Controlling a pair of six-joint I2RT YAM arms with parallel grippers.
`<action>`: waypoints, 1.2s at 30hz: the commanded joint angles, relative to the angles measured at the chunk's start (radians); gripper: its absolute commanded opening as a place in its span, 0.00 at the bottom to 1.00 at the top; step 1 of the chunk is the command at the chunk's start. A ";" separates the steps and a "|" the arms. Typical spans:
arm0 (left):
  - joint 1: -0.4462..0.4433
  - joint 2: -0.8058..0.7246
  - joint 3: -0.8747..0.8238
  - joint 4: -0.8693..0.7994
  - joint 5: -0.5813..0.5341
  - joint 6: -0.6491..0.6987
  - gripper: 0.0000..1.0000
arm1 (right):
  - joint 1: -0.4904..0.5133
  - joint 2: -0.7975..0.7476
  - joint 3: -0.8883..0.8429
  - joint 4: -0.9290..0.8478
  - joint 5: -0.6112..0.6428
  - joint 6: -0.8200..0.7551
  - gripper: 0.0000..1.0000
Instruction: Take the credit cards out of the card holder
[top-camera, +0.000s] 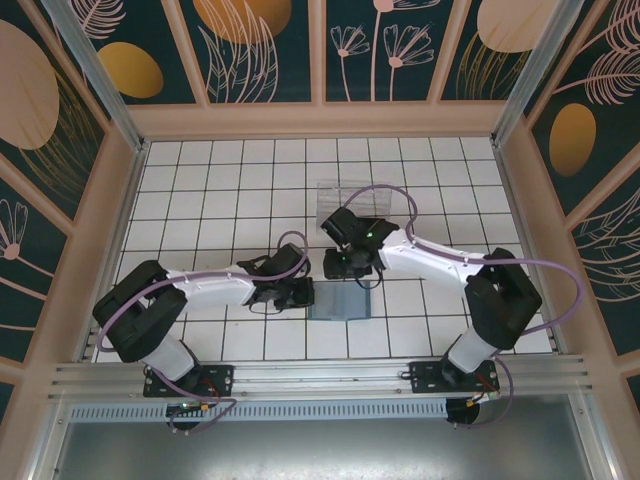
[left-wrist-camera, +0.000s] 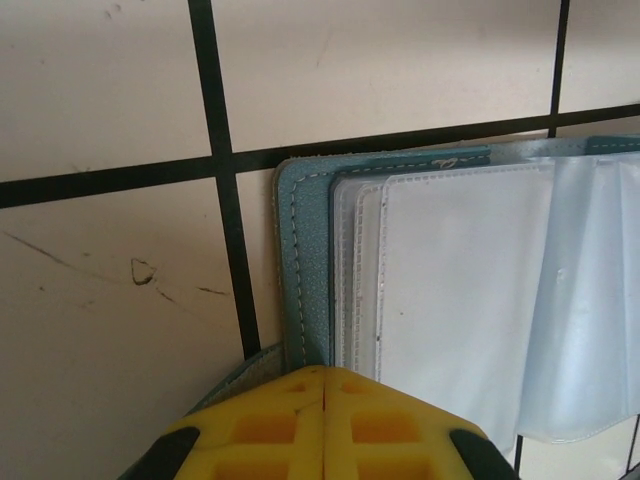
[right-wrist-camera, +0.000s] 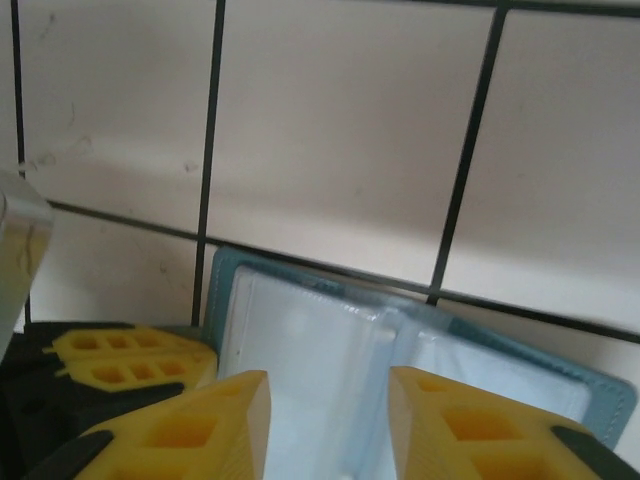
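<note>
Holder (top-camera: 340, 302) lies open on table (top-camera: 220, 190), mid-front, at 6 o'clock of the clear tray (top-camera: 350, 197) & well apart from it. L fingers (left-wrist-camera: 270, 425) are pressed together at holder's 9 o'clock edge. The teal cover curls up into them, so it looks like they pinch that edge to anchor it. R fingers (right-wrist-camera: 190, 430) are spread, hanging over the clear pockets (left-wrist-camera: 470, 300) from holder's 12 o'clock side, w/ nothing betw. them yet. Pockets look pale & see-through. Can't make out cards in any view, so can't say which pocket holds them.

Risks, as I judge:
- R fingers close on a pocket flap, not a card, so the whole holder lifts or the plastic tears. Cause: flaps overlap, and a card edge is hard to tell from film.
- L pinch sits on a thin strip of cover at the very edge. A pull toward 3 o'clock or upward cd slip it free, and the holder drags w/ the card.
- Pockets are glossy & floppy, so a fingertip may push a card deeper rather than out.
- L & R fingers are near each other by holder's 9–12 o'clock corner, so a wide approach cd bump them.
</note>
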 joint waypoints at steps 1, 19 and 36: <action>0.000 -0.020 -0.046 0.058 0.040 -0.044 0.07 | 0.045 0.036 0.000 -0.043 0.000 0.068 0.41; 0.009 -0.018 -0.095 0.074 0.041 -0.049 0.07 | 0.108 0.211 -0.052 0.014 0.023 0.126 0.53; 0.013 0.001 -0.065 0.001 0.010 -0.018 0.06 | 0.087 0.120 -0.102 -0.038 0.155 0.151 0.34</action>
